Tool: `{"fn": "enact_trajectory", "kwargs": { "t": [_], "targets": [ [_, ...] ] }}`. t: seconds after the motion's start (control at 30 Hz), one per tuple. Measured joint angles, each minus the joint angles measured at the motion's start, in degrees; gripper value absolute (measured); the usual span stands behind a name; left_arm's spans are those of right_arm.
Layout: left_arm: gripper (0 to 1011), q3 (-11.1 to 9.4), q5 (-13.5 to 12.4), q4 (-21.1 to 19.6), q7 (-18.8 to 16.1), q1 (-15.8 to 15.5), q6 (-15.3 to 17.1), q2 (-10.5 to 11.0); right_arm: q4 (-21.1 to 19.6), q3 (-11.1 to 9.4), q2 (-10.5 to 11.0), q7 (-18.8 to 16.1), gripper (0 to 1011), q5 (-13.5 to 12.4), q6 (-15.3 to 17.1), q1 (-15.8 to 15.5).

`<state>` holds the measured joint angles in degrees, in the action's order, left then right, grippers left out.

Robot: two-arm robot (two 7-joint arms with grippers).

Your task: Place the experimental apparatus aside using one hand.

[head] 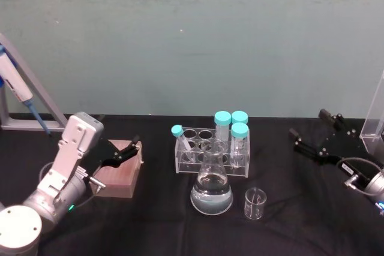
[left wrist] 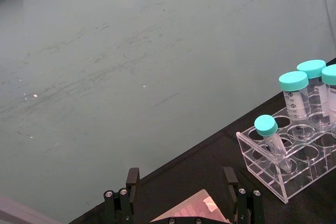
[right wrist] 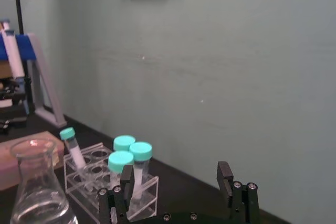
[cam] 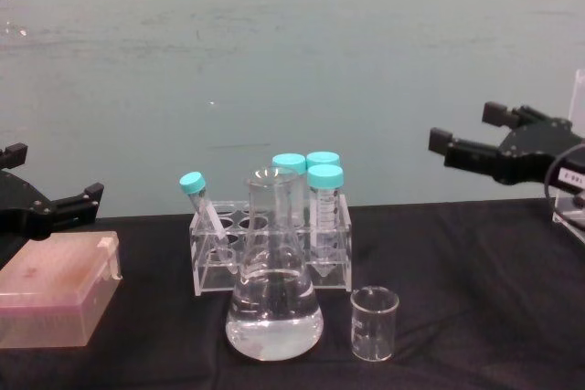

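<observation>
The experimental apparatus stands mid-table on the black cloth. It is a clear acrylic tube rack (head: 204, 159) holding several teal-capped tubes (head: 231, 125), a conical glass flask (head: 211, 191) with clear liquid in front of it, and a small empty glass beaker (head: 254, 202) to the flask's right. The rack (cam: 215, 267), flask (cam: 274, 308) and beaker (cam: 375, 321) also appear in the chest view. My left gripper (head: 120, 148) hovers open and empty over a pink box, left of the rack (left wrist: 283, 166). My right gripper (head: 309, 125) is raised at the far right, open and empty, well away from the beaker.
A pink box (head: 120, 172) lies under the left gripper. A pipette stand (head: 24, 97) is at the back left, and a clear container (head: 375, 118) at the right edge. The green wall rises just behind the table's far edge.
</observation>
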<state>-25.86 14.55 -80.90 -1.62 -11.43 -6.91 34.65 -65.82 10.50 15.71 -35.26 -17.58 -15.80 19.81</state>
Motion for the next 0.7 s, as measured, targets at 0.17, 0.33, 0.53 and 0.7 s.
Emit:
{"fn": "enact_trajectory", "kwargs": {
  "t": [0.17,0.33,0.53,0.7],
  "targets": [
    [1000,0.00,0.00,0.00,0.00,0.00,0.00,0.00,1.26,1.58,0.66,-0.88,1003,-0.21,0.94,0.72],
    [1000,0.00,0.00,0.00,0.00,0.00,0.00,0.00,2.00,3.01,1.16,-1.56,1003,-0.26,1.22,1.14],
    [1000,0.00,0.00,0.00,0.00,0.00,0.00,0.00,2.65,5.02,1.92,-2.97,1003,-0.35,1.30,1.47],
    [1000,0.00,0.00,0.00,0.00,0.00,0.00,0.00,2.92,7.03,2.71,-4.63,1003,-0.33,1.31,1.69]
  ]
}}
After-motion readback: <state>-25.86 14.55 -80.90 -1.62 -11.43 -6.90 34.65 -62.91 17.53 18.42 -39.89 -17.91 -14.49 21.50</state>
